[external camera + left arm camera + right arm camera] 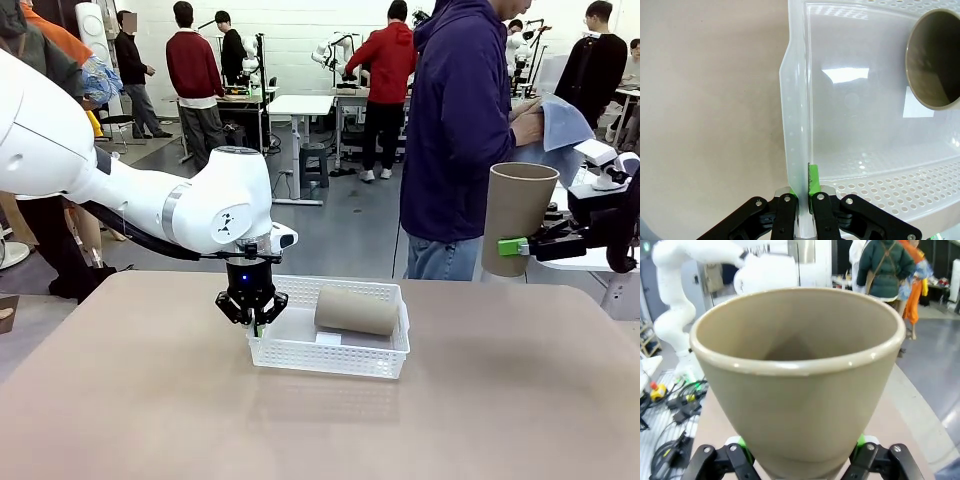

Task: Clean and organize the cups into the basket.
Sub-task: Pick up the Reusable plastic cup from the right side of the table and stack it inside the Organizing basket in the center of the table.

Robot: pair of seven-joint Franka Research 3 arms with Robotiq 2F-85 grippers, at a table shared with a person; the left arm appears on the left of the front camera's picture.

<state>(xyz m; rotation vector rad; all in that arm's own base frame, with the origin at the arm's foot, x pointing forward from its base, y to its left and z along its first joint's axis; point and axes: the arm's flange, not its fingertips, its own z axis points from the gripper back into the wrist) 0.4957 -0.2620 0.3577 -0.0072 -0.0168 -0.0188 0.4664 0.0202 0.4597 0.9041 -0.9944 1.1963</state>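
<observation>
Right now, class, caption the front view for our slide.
Left pincer clamps the basket rim while right pincer holds a tan cup upright.

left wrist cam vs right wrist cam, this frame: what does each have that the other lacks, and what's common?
Left wrist view: the left gripper shut on the side wall of the white basket, and the mouth of a tan cup lying inside it, near a white sticker on its floor.
Right wrist view: the right gripper holding a second tan cup upright, mouth up, with a white robot arm and people behind.
Shared: the tan table.
</observation>
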